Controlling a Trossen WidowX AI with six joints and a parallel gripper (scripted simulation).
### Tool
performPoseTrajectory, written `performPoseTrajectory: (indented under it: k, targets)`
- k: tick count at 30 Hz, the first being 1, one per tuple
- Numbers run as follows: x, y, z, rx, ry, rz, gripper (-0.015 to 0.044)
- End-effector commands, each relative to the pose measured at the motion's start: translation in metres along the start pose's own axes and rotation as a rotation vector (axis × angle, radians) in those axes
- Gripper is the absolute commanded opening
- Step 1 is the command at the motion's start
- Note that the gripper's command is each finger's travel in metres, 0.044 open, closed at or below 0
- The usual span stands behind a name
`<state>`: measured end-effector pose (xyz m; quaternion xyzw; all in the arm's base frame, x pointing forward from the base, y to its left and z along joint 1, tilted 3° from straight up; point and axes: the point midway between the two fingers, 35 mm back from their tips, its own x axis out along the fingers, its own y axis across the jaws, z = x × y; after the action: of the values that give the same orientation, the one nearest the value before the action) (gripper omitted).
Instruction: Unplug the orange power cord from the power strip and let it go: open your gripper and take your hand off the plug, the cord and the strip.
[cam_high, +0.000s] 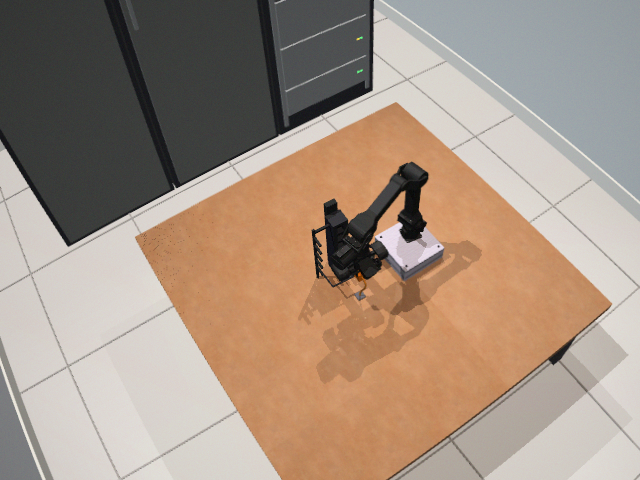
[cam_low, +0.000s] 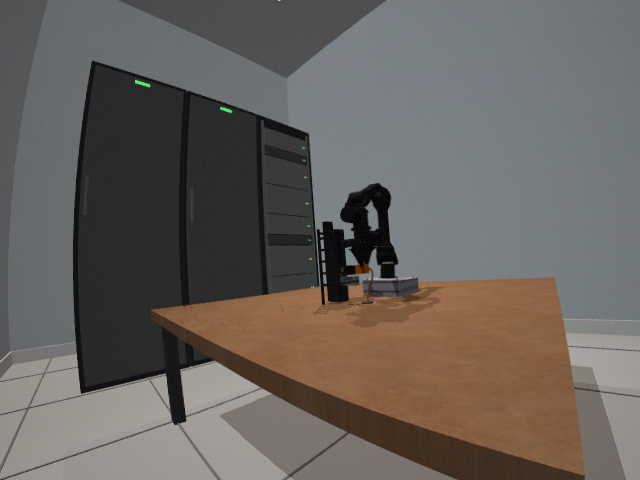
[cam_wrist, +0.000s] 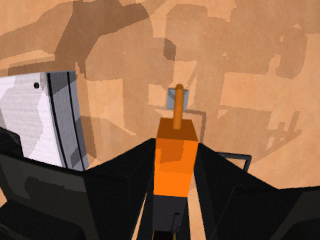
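Single black arm (cam_high: 385, 198) mounted on a pale grey base plate (cam_high: 413, 253) right of centre on the brown table (cam_high: 465, 330), reaching toward frame left and bent down over the work area. Gripper (cam_wrist: 175, 180) closed narrowly on the orange plug (cam_wrist: 175, 160), dark fingers pressed against both of its sides in the lower middle of the wrist view. Orange cord (cam_wrist: 178, 107) running from the plug's far end up the frame to a small grey-blue piece (cam_wrist: 179, 99) on the table top; nature of that piece not determinable. In the exterior view, plug (cam_low: 356, 268) seen as a small orange block just right of the upright black power strip (cam_low: 334, 263), at mid-height of the strip, with the cord (cam_low: 369, 281) looping down from it toward the table surface. Whether the plug's prongs sit inside a socket or just clear of it cannot be told from any view. In the top view, strip (cam_high: 333, 232) standing left of centre, touching or just beside the wrist housing, with a thin black ladder-like rack (cam_high: 316, 253) along its left side. Only a sliver of orange (cam_high: 359, 279) visible below the gripper from above. Dark server cabinets (cam_high: 129, 93) along the upper left of the top view, on a pale tiled floor (cam_high: 77, 335). Arm shadows spread across the table below and to the right of the strip.
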<state>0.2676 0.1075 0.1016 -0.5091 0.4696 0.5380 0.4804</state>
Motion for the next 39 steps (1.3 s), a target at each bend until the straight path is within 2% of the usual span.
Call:
performPoseTrajectory:
  k: [1,11,15,20,39]
  targets:
    - [0.000,-0.002,-0.006,0.004,-0.001,-0.009,0.0079]
    - [0.000,-0.001,-0.008,0.004,0.000,-0.008,0.0341]
    - [-0.005,-0.003,0.013,0.004,-0.002,-0.009,0.0440]
    - [-0.012,-0.001,0.052,0.004,-0.006,-0.008,0.0440]
    - [-0.012,-0.001,0.052,0.004,-0.006,-0.008,0.0440]
